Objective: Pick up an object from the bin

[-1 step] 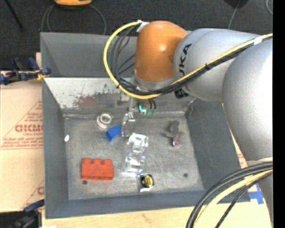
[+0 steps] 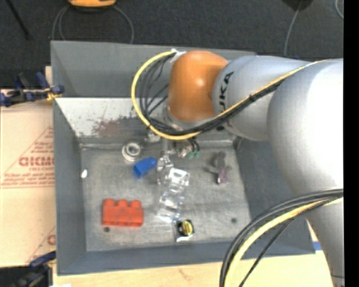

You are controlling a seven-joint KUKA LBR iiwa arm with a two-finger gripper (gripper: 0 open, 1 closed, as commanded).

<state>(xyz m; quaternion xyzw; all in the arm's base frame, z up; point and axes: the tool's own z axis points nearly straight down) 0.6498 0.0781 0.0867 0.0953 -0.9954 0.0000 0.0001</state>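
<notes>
My gripper (image 2: 166, 155) hangs low under the wrist near the back middle of the bin. Just to its left lies a small blue block (image 2: 144, 167). A clear plastic piece (image 2: 173, 188) lies directly in front of it and seems to touch its tip. A silver ring-shaped thing (image 2: 130, 151) sits further left by the back wall. A small green thing (image 2: 193, 154) peeks out to the gripper's right.
A red toy brick (image 2: 122, 213) lies at the front left. A small yellow and black tape measure (image 2: 184, 228) sits by the front wall. A grey and purple thing (image 2: 219, 167) lies to the right. The arm covers the bin's right side.
</notes>
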